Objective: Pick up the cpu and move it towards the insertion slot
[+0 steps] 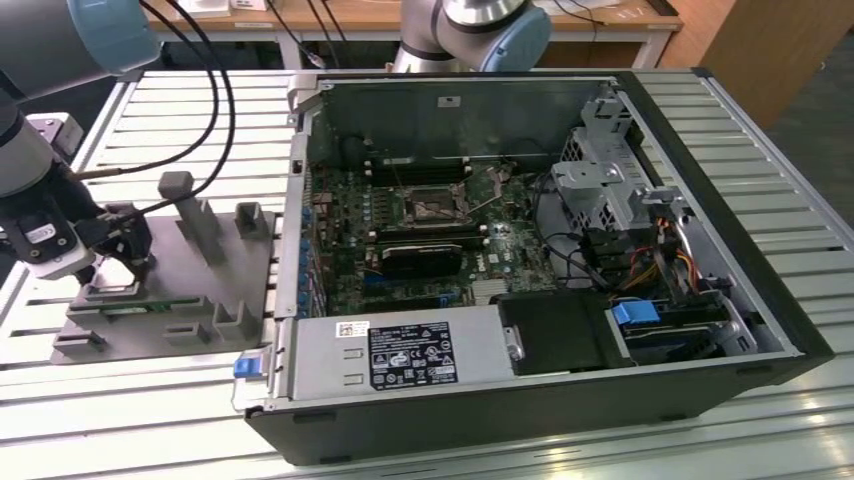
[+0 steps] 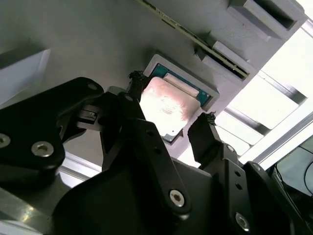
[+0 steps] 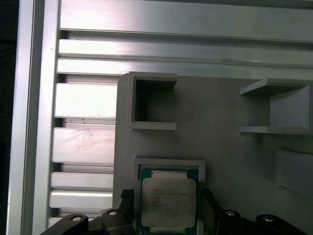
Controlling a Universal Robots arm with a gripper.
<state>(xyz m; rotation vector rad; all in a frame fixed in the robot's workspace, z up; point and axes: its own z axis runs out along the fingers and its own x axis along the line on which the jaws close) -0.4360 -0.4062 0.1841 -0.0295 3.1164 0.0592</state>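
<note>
Legible text: none.
Power supply (image 1: 314, 365): large white label (image 1: 414, 366) with dark print and symbols, too small to read; small white sticker (image 1: 352, 328) just beside it, likewise unreadable.
Cpu (image 3: 168, 198): faint lines of print on the metal top, blurred.

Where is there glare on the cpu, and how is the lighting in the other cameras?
Second wrist view: a bright reflection washes out the cpu top; first wrist view: cpu evenly lit, table slats glaring; exterior view: slats bright, computer case interior shadowed.
</note>
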